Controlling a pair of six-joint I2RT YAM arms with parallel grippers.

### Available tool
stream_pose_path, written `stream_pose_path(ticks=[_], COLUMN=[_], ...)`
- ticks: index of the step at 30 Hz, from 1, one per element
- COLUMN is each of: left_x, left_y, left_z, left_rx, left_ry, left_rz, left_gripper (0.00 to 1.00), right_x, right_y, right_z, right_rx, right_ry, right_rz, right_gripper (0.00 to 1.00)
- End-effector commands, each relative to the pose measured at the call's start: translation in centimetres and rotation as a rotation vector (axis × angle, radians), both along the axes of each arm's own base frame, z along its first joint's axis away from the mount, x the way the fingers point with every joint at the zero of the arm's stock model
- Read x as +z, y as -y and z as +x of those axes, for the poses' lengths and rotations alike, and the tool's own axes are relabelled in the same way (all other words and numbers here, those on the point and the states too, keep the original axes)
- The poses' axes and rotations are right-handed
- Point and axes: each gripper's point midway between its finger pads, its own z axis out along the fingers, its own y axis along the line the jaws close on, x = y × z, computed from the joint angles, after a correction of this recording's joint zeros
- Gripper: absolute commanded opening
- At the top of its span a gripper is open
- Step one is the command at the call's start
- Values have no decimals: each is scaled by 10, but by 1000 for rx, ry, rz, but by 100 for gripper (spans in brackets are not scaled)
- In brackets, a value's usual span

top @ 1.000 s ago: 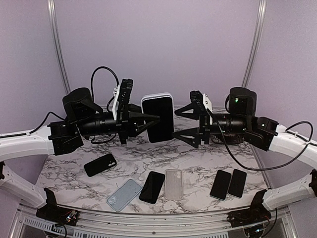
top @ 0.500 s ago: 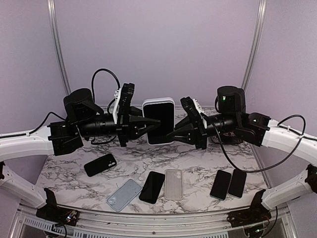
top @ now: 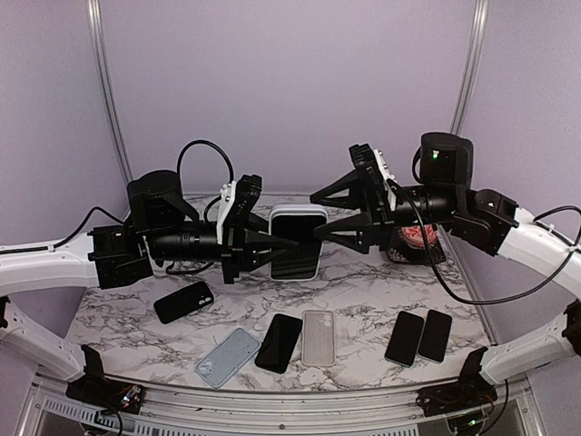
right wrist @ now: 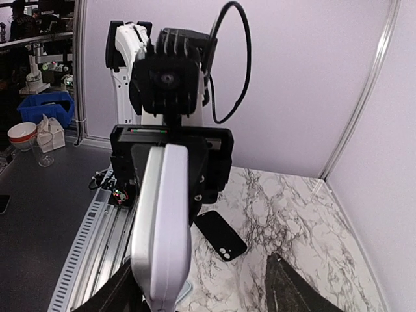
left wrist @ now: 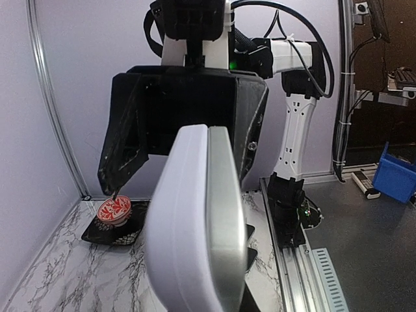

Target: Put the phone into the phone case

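The phone (top: 296, 247), dark screen facing the camera, sits in a white phone case (top: 300, 213) held upright in mid-air above the table. My left gripper (top: 283, 242) is shut on its left side. My right gripper (top: 318, 218) is open, its two fingers spread above and beside the phone's upper right corner, not pinching it. In the left wrist view the phone's silver edge (left wrist: 226, 221) lies against the white case (left wrist: 179, 227), with the right gripper (left wrist: 188, 117) behind. In the right wrist view the cased phone (right wrist: 162, 227) is edge-on between the open fingers (right wrist: 289, 286).
On the marble table lie a black case (top: 183, 301), a light blue case (top: 228, 356), a black phone (top: 279, 341), a clear case (top: 318, 337) and two dark phones (top: 419, 336). A black tray holding a red patterned bowl (top: 416, 241) stands at the back right.
My right gripper has partly closed and risen away from the phone's right edge. The left arm has carried the cased phone slightly lower and to the right.
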Motion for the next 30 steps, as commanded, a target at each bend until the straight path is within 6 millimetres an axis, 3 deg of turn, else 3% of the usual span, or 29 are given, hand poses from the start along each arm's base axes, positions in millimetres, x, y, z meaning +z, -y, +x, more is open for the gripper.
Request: stream_pose_path(ticks=[1,5,6,11,15,18,21,24,30], left_x=[16,14,13,10,6,1,-5,-10,-11], left_y=[-1,1,2,2,3,5,7,8,1], left_z=[-4,-3,-3,-1,6,9,10,10,14], left_rx=[2,7,4,14,54,63,64,64,105], left_ry=[70,74,75,74,69,67,61,60,95], left_rz=[-30,-17,-16,-8,3,14,26,36,31], left_gripper=[0,0,0,0,1,21,27,43,45], right_x=[16,12,11,17,35,47,58,61,68], right_y=[-2,-7,-8,-4,5,11,14,16,23], right_z=[-13,-16,-17,-21,-28,-31,-30,-28,-24], right_rx=[64,88,91,93,97,99,93,80,56], right_ry=[-1,-8,-10,16,54,66,74,74,85], right_rz=[20,1,-3,31,118,176,223,236,263], right_gripper=[50,2,0,0,0,0,0,0,0])
